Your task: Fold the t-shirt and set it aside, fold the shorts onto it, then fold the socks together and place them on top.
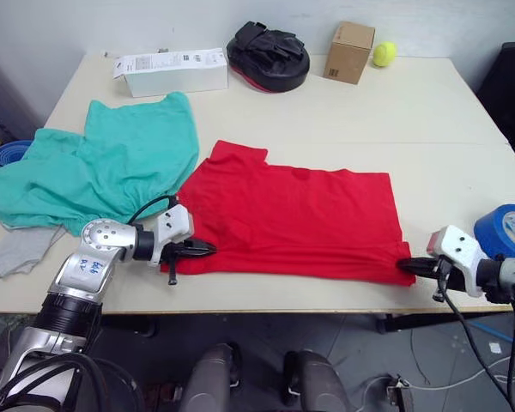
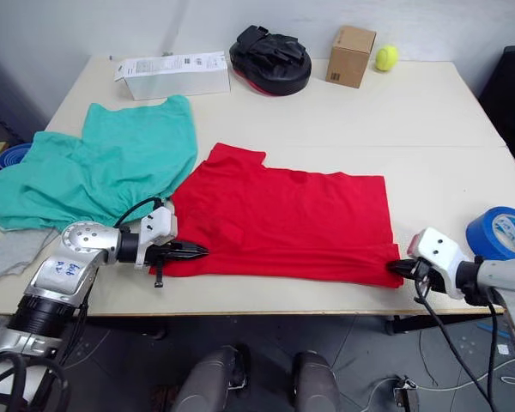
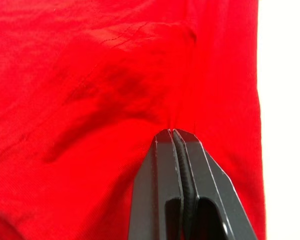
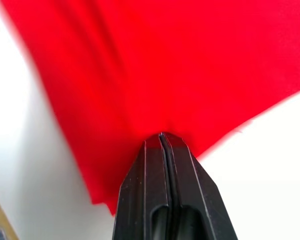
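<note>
The red t-shirt (image 1: pixel 292 219) lies spread flat on the table near its front edge. My left gripper (image 1: pixel 208 248) is shut on the t-shirt's near left corner, its closed tips pinching red cloth (image 3: pixel 115 85). My right gripper (image 1: pixel 405 265) is shut on the near right corner, red fabric (image 4: pixel 180 65) bunching at its tips. The teal-green shorts (image 1: pixel 103 163) lie crumpled at the left, their edge touching the t-shirt. A light grey sock (image 1: pixel 17 249) pokes out from under the shorts at the front left edge.
At the table's back stand a white carton (image 1: pixel 170 70), a black padded mitt (image 1: pixel 268 55), a small cardboard box (image 1: pixel 350 51) and a yellow ball (image 1: pixel 384 53). A blue tape roll (image 1: pixel 508 230) sits by the right edge. A blue object (image 1: pixel 9 153) lies off the table's left side.
</note>
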Motion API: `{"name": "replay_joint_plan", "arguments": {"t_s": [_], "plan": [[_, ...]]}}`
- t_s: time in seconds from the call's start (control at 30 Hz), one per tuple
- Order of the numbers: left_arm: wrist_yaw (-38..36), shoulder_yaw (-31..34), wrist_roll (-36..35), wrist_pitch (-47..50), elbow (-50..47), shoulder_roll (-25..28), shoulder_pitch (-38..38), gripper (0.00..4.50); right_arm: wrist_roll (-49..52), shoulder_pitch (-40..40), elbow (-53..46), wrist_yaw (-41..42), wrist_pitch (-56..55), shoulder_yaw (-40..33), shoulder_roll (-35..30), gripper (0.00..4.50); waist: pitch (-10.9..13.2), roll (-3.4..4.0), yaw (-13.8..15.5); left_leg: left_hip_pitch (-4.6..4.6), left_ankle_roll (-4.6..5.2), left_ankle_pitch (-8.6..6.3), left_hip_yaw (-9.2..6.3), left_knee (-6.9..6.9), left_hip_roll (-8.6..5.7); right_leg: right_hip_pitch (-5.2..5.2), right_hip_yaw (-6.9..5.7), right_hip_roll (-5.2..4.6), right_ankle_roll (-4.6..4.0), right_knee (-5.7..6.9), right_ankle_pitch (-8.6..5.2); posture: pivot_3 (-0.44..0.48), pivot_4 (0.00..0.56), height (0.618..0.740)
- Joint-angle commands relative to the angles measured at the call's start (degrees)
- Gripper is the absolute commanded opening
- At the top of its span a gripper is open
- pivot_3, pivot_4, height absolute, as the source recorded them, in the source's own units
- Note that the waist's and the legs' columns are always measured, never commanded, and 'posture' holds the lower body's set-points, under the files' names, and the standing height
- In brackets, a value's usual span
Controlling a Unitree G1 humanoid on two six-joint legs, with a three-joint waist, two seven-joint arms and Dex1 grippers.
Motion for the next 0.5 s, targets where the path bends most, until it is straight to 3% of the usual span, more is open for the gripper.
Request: {"name": "replay_joint_plan", "arguments": {"t_s": [0.03, 0.17, 0.27, 0.37, 0.5], "plan": [[-0.5, 2.6, -2.7, 3.3, -5.0, 1.5, 1.9, 0.04, 6.3, -2.1, -8.2, 1.1, 3.4, -3.7, 0.3, 0.00, 0.1, 0.10, -0.2, -0.02, 0.00, 0.00, 0.01, -0.02, 0.01, -0.05, -0.01, 0.00, 0.00, 0.02, 0.00, 0.000, 0.150, 0.740], [-0.6, 6.7, -6.3, 7.4, -12.3, 4.0, 3.0, 0.04, 1.9, 2.3, -15.3, 3.6, -3.0, -3.1, -2.4, 0.00, 0.1, 0.10, 0.3, -0.11, -0.07, -0.02, -0.07, -0.08, 0.05, -0.16, -0.15, 0.04, 0.00, 0.08, 0.00, 0.000, 0.150, 0.740], [-1.7, 8.9, -7.9, 8.5, -16.9, 6.9, 4.6, 0.63, -0.8, 6.2, -16.7, 6.4, -8.3, -3.2, -4.4, 0.00, 0.1, 0.10, 1.0, -0.14, -0.02, -0.14, -0.05, -0.05, 0.04, -0.13, -0.18, 0.04, 0.03, 0.02, 0.01, 0.000, 0.150, 0.740], [-4.0, 10.0, -7.2, 5.8, -20.5, 10.5, 8.1, 1.55, -4.1, 8.9, -14.9, 7.8, -15.1, -3.1, -5.4, 0.56, 0.1, 0.10, 1.2, -0.12, 0.06, -0.21, 0.07, -0.02, 0.03, -0.06, -0.14, 0.03, 0.10, -0.09, 0.05, 0.000, 0.150, 0.740], [-5.2, 9.1, -3.5, -0.3, -22.0, 13.3, 13.0, 2.89, -7.5, 9.0, -10.5, 7.3, -21.2, -2.3, -4.9, 1.95, 0.1, 0.11, 1.2, -0.11, 0.00, -0.19, 0.25, -0.01, 0.04, -0.06, -0.07, 0.02, 0.07, -0.26, 0.03, 0.000, 0.150, 0.740]]}}
